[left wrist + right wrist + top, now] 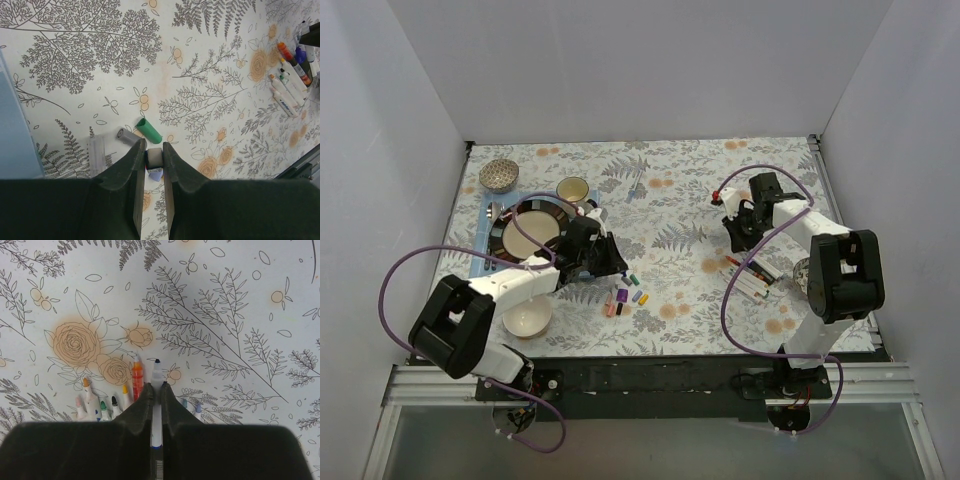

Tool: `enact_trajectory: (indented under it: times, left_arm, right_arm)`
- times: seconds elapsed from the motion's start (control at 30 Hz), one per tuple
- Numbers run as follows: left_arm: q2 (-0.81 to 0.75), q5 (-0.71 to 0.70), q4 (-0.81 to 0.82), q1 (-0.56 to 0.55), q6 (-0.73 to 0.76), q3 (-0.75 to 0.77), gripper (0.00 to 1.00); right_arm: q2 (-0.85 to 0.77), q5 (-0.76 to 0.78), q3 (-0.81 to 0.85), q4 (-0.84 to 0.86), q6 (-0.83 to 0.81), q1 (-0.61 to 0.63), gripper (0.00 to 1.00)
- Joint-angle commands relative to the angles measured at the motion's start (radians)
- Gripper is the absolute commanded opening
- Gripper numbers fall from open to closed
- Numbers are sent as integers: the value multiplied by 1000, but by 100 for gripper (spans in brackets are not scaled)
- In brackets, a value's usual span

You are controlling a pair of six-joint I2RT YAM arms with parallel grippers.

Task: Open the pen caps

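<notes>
My left gripper (154, 146) is shut on a small pen cap (154, 158) with a pale end; its colour is unclear. It hovers just above the loose caps (625, 298) in the table's middle. A green cap (149, 131), a grey cap (127, 136) and a pale cap (96, 153) lie just beyond the fingers. My right gripper (156, 386) is shut on a white-barrelled pen (157, 371) with a bare dark tip. It holds the pen above the row of uncapped pens (102, 402), which also shows in the top view (752, 278). An orange pen (137, 375) lies beside it.
A dark-rimmed plate (505, 232) on a blue mat, a patterned bowl (498, 175), a small bowl (572, 188) and a white bowl (527, 320) stand at the left. A grey bowl (803, 270) sits behind the right arm. White walls enclose the table.
</notes>
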Motion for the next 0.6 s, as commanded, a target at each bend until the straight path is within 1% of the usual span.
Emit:
enact_trajectory:
  times: [0.0, 0.03, 0.07, 0.13, 0.17, 0.2, 0.37, 0.57]
  left_arm:
    - [11, -41, -20, -17, 19, 36, 1]
    - [17, -44, -22, -19, 21, 38, 1]
    - [20, -47, -25, -20, 21, 39, 1]
    - [23, -53, -30, -24, 22, 41, 2]
    - [25, -56, -31, -27, 22, 41, 2]
    - [26, -63, -34, -30, 24, 42, 2]
    - [34, -76, -48, -36, 32, 55, 6]
    - [64, -93, -62, -42, 45, 68, 11]
  right_arm:
    - [15, 0, 0, -7, -14, 16, 9]
    - [18, 0, 2, -10, -16, 16, 10]
    - [22, 5, 0, -10, -16, 16, 13]
    - [27, 6, 0, -14, -19, 16, 15]
    - [27, 11, 0, -14, -20, 16, 19]
    - [25, 12, -2, -16, -20, 16, 20]
    - [-7, 16, -6, -5, -19, 16, 31]
    - [-56, 6, -17, 10, -19, 16, 37]
